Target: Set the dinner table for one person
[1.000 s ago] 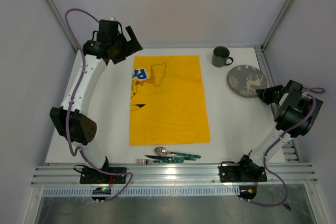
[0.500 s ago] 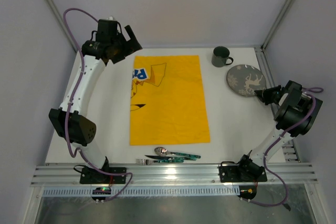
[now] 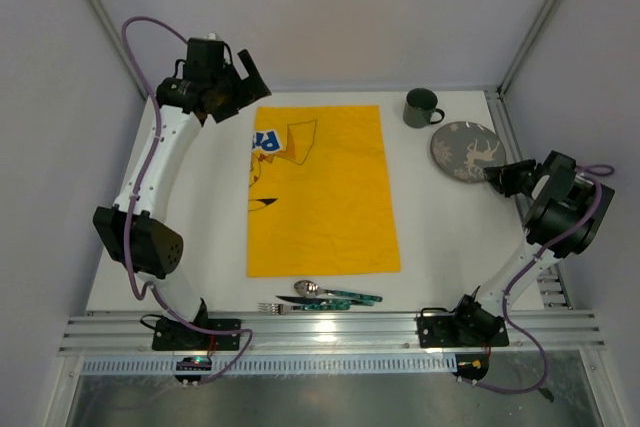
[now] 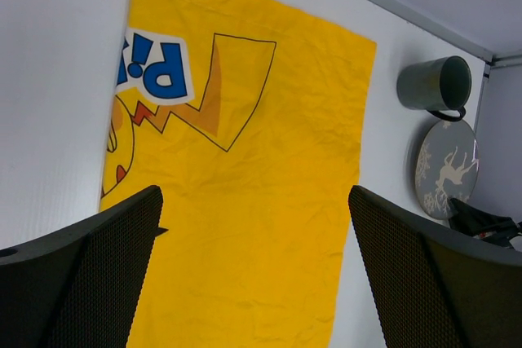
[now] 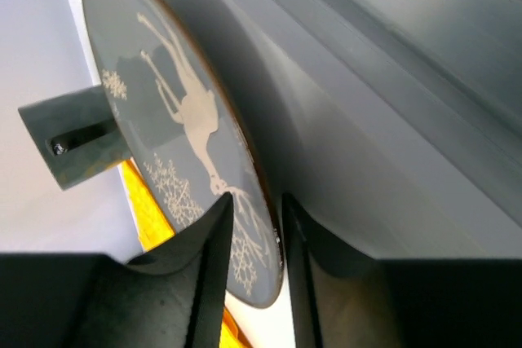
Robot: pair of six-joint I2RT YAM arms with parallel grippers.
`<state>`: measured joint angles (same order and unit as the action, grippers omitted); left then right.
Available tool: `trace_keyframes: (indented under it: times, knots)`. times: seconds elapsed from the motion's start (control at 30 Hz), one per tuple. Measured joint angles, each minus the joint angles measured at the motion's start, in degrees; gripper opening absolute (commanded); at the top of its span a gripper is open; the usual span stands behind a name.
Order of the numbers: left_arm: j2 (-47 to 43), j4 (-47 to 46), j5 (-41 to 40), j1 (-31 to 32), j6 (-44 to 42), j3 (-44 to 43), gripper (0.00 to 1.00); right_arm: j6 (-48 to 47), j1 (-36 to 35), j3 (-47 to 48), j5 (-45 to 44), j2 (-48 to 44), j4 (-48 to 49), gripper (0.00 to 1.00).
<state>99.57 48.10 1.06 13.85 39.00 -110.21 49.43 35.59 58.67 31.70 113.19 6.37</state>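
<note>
The grey plate [image 3: 463, 152] with a deer print lies at the back right of the dinner table [image 3: 440, 237]. My right gripper [image 3: 500, 179] is at its near right rim. In the right wrist view the plate [image 5: 163, 120] runs slantwise between the narrow jaws of the right gripper [image 5: 257, 209], which is partly open around the rim. My left gripper [image 3: 250, 72] hangs wide open above the back left corner of the yellow cloth [image 3: 320, 192]. The left gripper [image 4: 254, 193] holds nothing over the cloth [image 4: 245, 201].
A dark green mug [image 3: 422, 107] stands just behind the plate; the left wrist view shows this mug [image 4: 432, 83] too. A spoon [image 3: 308, 288], a fork [image 3: 270, 307] and a knife [image 3: 345, 299] lie by the table's near edge, below the cloth. Frame posts rise at the corners.
The right gripper has crept slightly left and back at the plate's rim, and the plate has shifted a little that way. The left arm has not moved.
</note>
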Motion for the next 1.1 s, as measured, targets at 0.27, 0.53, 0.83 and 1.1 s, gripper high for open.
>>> trace_keyframes:
  times: [0.27, 0.53, 0.83, 1.1]
  knots:
    - [0.0, 0.0, 0.0, 0.0, 0.0, 0.1, 0.99, 0.7, -0.2, 2.2, 1.3, 1.2, -0.2, 0.43]
    - [0.0, 0.3, 0.0, 0.0, 0.0, 0.1, 0.99, 0.9, -0.5, 4.5, 2.1, 2.8, -1.1, 0.43]
    - [-0.2, 2.0, -1.9, 0.0, 0.0, 0.2, 0.99, 0.5, -1.4, 7.1, 1.5, 5.2, -2.1, 0.12]
    - [-1.6, 2.0, -2.1, 0.0, 0.0, 1.3, 0.99, 0.2, -1.5, 7.4, 2.2, 5.5, -1.7, 0.03]
